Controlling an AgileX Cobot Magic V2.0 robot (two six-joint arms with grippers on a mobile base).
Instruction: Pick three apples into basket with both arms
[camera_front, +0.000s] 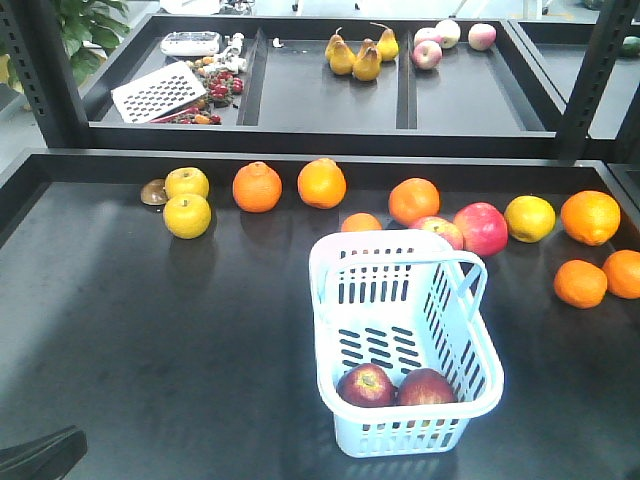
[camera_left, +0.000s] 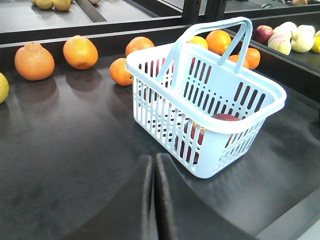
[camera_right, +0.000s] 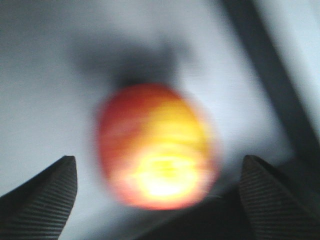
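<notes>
Basket (camera_front: 400, 300) on counter (camera_front: 150, 320), two apples (camera_front: 366, 385) inside at its 6 o'clock end, left end effector (camera_left: 154, 200) fingers pressed together, empty, right end effector (camera_right: 157, 197) spread wide, blurred red-yellow apple (camera_right: 157, 145) between fingertips, contact unclear.

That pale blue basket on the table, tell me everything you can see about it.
The basket is pale blue, looks like plastic, rectangular, with a thick rolled rim and vertical slots in its sides and bottom. Its swing handles stand raised, meeting in an arch. It sits upright on the dark table, turned at an angle. Two dark red apples lie side by side at its near end. Oranges and other fruit lie behind it; whether any touches it cannot be told. No hand touches it.
</notes>
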